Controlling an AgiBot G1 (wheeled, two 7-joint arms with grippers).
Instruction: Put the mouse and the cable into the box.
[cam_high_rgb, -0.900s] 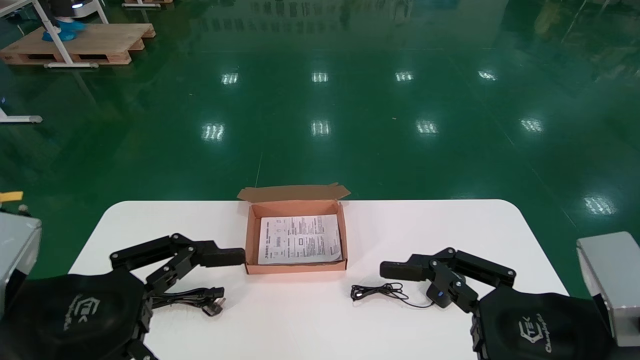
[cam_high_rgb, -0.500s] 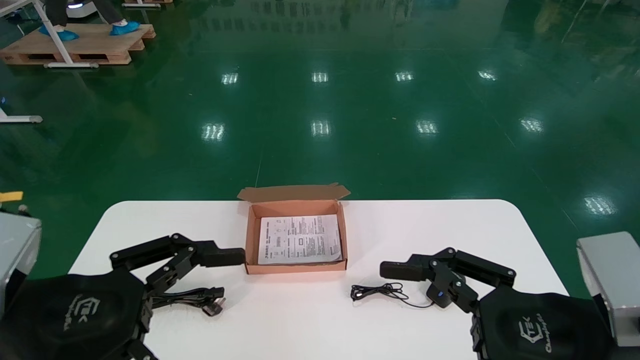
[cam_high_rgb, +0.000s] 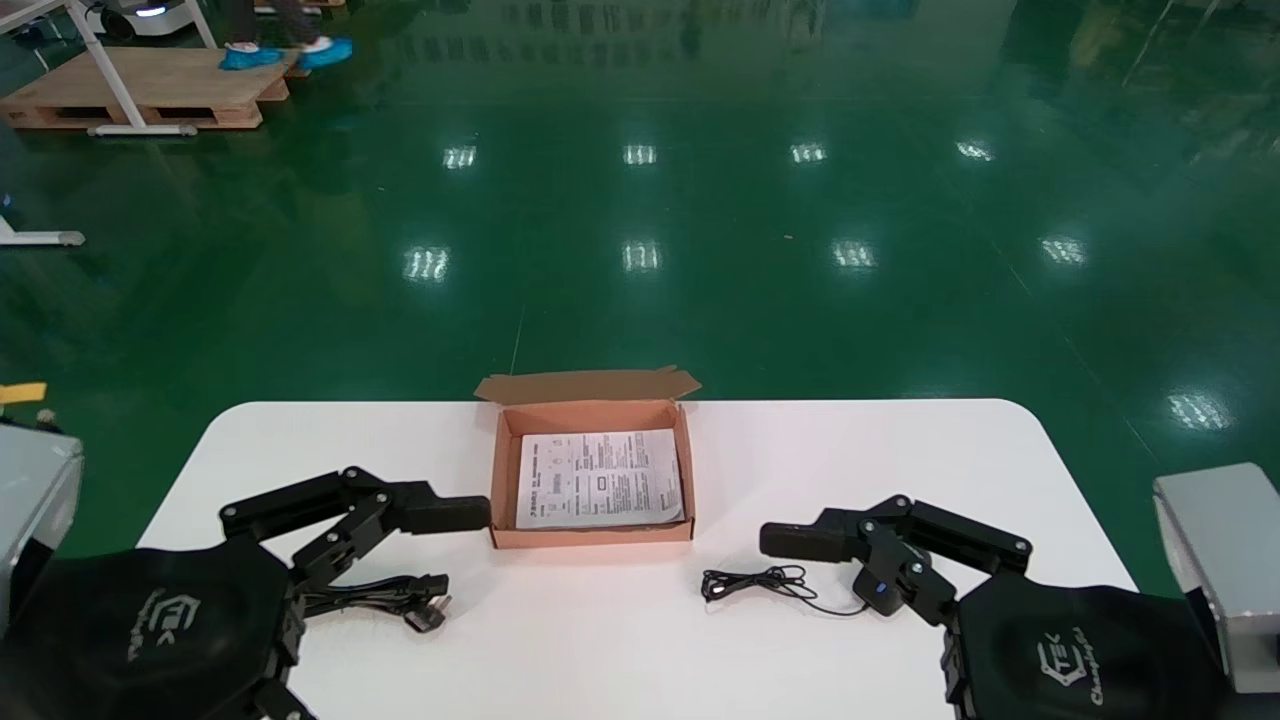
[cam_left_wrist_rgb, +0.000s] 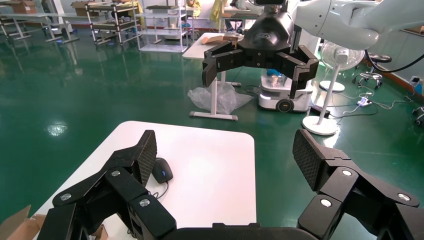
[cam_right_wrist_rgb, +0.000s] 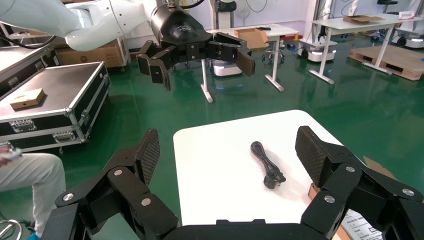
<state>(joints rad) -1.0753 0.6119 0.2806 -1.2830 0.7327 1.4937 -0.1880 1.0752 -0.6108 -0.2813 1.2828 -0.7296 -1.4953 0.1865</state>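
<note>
Fingers (cam_left_wrist_rgb: 147, 157) on my left gripper (cam_left_wrist_rgb: 227, 159) and right gripper (cam_right_wrist_rgb: 230, 150) are both spread wide and empty, with the cable (cam_right_wrist_rgb: 265, 167) lying on the table far below the left ones, the mouse (cam_left_wrist_rgb: 162, 170) partly under the right ones, and the open box (cam_high_rgb: 590, 535) between the two sets.
</note>
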